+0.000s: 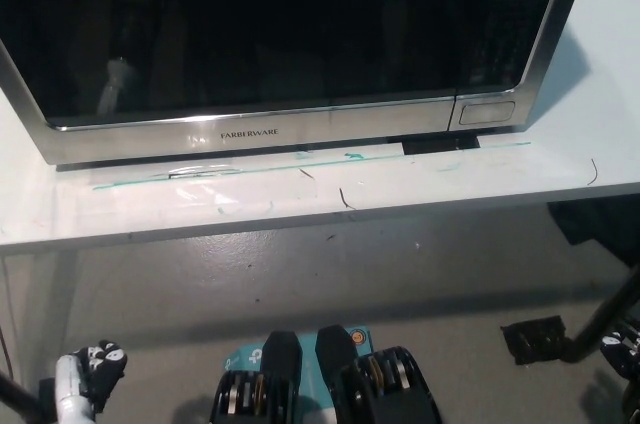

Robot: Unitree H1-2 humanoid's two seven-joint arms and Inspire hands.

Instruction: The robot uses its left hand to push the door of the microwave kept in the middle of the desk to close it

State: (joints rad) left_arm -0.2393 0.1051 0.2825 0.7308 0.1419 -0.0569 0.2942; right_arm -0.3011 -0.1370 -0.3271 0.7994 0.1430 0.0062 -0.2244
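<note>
A large stainless-steel microwave (290, 44) fills the upper part of the head view, sitting on a white desk (300, 209). Its door (250, 29) is a wide pane of dark glass and lies flush with the front of the oven, closed. A silver strip runs along the bottom of the door and carries small dark brand lettering (250, 133) near its middle. To the right of the door, a small rectangular button (487, 112) sits low on the control panel. The microwave stands near the front edge of the desk, with a bare strip of white surface in front of it.

On that strip, a thin green line of tape (300, 164) runs left to right just in front of the microwave's base. A few short dark marks and scuffs dot the surface near the tape.

Below the desk edge lies a grey floor (330, 274). A small black object (535, 340) rests on the floor at the lower right.

The left hand (85, 376), white with dark patches, hangs low at the bottom left corner, well apart from the microwave and below the desk. Only part of it shows, and its fingers are curled closed. The right hand (625, 344) shows only as a dark sliver at the right edge, low down, too little to tell the state of its fingers.
</note>
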